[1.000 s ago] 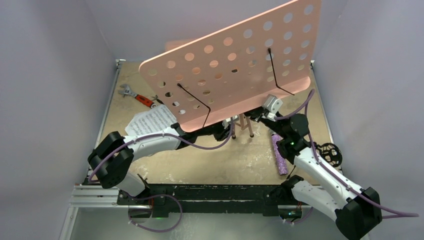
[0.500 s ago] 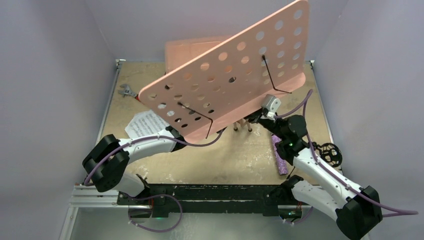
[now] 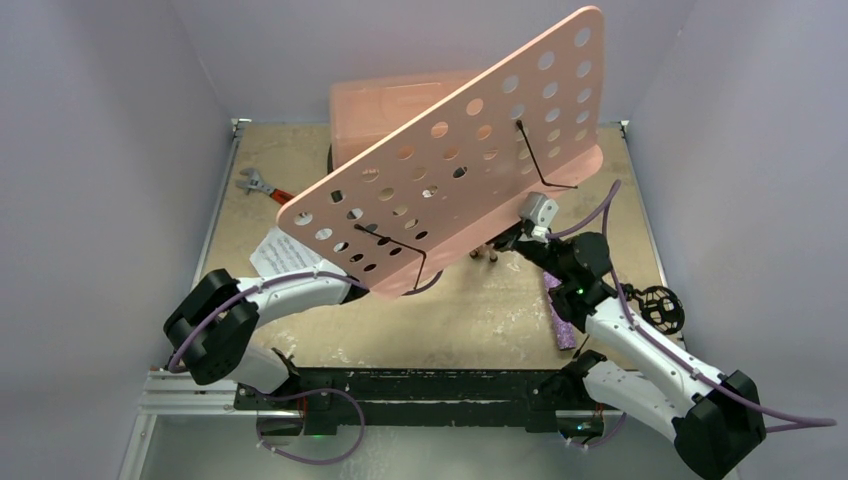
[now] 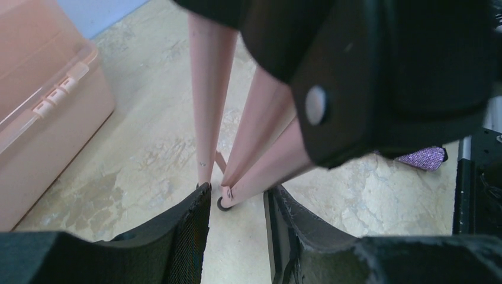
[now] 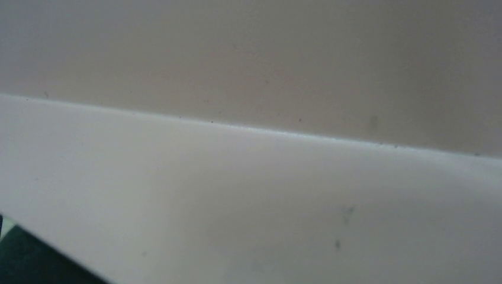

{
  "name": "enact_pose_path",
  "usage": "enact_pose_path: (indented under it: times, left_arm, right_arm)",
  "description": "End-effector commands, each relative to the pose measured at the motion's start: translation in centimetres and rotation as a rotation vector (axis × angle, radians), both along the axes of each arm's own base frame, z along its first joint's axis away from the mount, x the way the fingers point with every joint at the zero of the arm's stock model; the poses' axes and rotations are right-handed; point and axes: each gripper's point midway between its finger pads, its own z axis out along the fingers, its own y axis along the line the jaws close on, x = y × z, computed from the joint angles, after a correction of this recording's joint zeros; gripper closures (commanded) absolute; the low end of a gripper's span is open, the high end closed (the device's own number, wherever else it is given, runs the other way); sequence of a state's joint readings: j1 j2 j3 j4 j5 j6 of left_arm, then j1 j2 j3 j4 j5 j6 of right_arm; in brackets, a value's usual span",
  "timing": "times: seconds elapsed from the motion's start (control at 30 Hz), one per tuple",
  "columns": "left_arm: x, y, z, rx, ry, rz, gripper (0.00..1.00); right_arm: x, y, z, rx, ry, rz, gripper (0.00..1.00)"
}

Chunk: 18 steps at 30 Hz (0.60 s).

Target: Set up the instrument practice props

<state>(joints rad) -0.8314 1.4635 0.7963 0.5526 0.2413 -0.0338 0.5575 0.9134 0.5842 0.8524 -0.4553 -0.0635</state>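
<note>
Music stand legs beyond left end effector fingers

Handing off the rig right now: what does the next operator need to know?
Left hand: fingers just short of the folded leg tips of the pink perforated music stand; nothing gripped.
Right hand: reaching under the stand's plate, state hidden.
Stand is tilted, legs not spread.
White sheet-music pages, purple glittery microphone and small black tripod mic stand lie loose.
Left to do: stand upright, pages on it, microphone mounted.
</note>
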Motion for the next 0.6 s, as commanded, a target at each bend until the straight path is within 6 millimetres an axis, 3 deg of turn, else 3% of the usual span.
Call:
enact_pose_path:
  times: [0.0,0.2,0.57]
  left_arm:
    - [-0.8,-1.1,8.1,-0.164,-0.177,-0.089,0.63]
    - [-1.6,-1.6,9.2,-0.197,-0.192,-0.142,0.63]
    - [-0.6,-1.2,10.8,-0.213,-0.199,-0.079,0.67]
  right_arm:
    - [-0.4,-2.1,5.5,0.186,-0.066,-0.064,1.00]
    - [0.0,-2.7,6.7,0.254,-0.044,-0.086,1.00]
    - [0.4,-3.2,7.7,0.344,0.002,-0.090,1.00]
